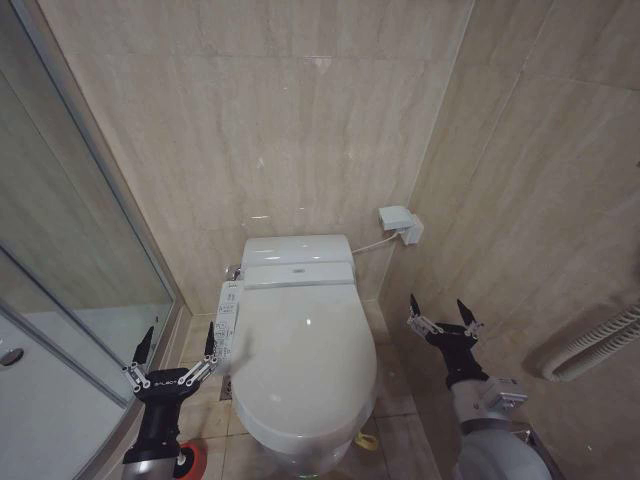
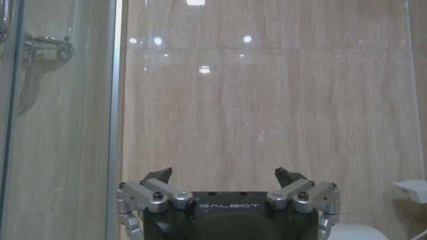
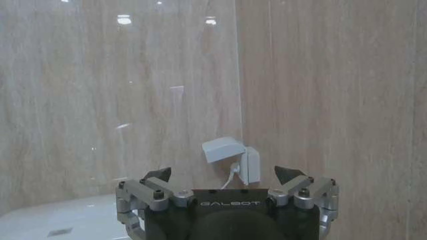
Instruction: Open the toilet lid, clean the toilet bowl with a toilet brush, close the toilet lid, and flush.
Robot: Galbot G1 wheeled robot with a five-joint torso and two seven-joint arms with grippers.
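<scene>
Nearest the head camera, the left gripper (image 1: 177,349) hangs low beside the toilet's button-panel side with its fingers spread wide and nothing between them; just below it a red cup holder (image 1: 190,460) peeks out at the floor, presumably the toilet brush's stand, though the handle itself cannot be made out. The right gripper (image 1: 442,313) hovers on the other side of the toilet, near the tiled side wall, its fingers likewise apart and empty. Between the two arms the toilet lid (image 1: 305,350) lies flat and closed, so the toilet bowl (image 1: 300,452) beneath shows just a sliver of its outer front. The step in hand looks like opening the lid: the sensible hold is the yellow-green strap loop (image 1: 367,439) at the front rim, since the lid is a smooth, glossy, gently domed oval of white plastic offering little purchase to thin metal fingertips. Lifting should follow the arc of the hinge at the rear, toward the white tank housing (image 1: 297,259). The walls are polished beige tile (image 3: 100,90), with a small white wall box (image 1: 399,222) and cable.
</scene>
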